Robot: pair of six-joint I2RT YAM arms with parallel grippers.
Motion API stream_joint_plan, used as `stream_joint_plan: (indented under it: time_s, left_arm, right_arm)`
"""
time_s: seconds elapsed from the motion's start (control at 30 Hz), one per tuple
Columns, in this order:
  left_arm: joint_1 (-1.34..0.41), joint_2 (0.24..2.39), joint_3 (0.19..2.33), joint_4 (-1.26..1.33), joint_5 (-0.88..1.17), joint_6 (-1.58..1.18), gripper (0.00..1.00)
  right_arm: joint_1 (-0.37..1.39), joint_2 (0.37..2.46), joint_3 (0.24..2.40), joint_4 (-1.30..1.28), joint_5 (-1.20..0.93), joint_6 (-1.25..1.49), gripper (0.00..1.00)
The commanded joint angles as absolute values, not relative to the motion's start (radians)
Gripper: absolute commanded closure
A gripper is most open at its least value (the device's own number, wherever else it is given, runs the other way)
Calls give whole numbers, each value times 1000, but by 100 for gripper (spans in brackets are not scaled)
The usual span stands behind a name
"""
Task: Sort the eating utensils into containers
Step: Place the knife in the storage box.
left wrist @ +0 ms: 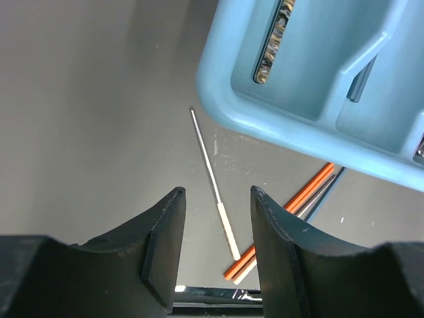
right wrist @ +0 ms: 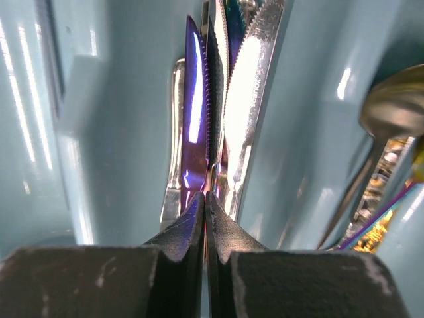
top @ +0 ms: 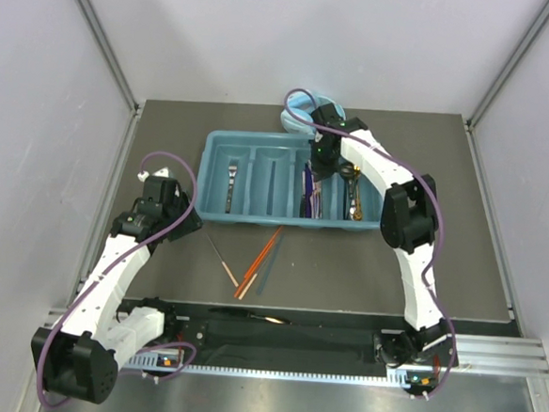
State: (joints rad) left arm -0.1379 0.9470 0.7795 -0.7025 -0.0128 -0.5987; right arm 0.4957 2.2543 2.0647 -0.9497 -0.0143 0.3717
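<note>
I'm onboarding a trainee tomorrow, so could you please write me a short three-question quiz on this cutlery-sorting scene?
1. True or false: the orange chopsticks lie inside the tray.
2. Counting from the left in the top view, which tray compartment is the right gripper in? A) first B) second C) third
3. Fill in: the left gripper hovers over the table with its jaws ____.
Key: 1 false, they lie on the table in front of the tray; 2 C; 3 open.
</note>
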Motion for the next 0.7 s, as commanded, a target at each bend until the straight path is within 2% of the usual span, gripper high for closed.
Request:
stream_joint_plan:
  time_s: [0.0, 0.2, 0.23, 0.27, 0.3, 0.37, 0.43, 0.67]
  left_arm:
    - [-133, 936, 782, -670, -26, -597, 51]
    - [-133, 939, 782, -667, -26, -598, 51]
    - [-133, 940, 782, -667, -28, -595, 51]
    - [-133, 942, 782, -666, -25, -595, 51]
    - [-133, 943, 782, -667, -22, -594, 51]
    - [-133, 948, 784, -666, -25, -592, 50]
    - [-133, 956, 788, -667, -26, -592, 50]
    - [-133, 1009, 825, -658, 40, -569, 47]
  right_arm:
    - [515, 2278, 2082, -914, -37, 380, 100]
    - [514, 2235, 2048, -888, -48, 353, 100]
    - [518, 2224, 2042, -884, -52, 341, 95]
    - [517, 2198, 2024, -874, -54, 339, 84]
    - [517, 2183, 2016, -877, -46, 333, 79]
    - [522, 2122, 1972, -870, -26, 313, 69]
    - [531, 2070, 1916, -841, 38, 296, 65]
    - [502, 1930, 1751, -853, 143, 284, 65]
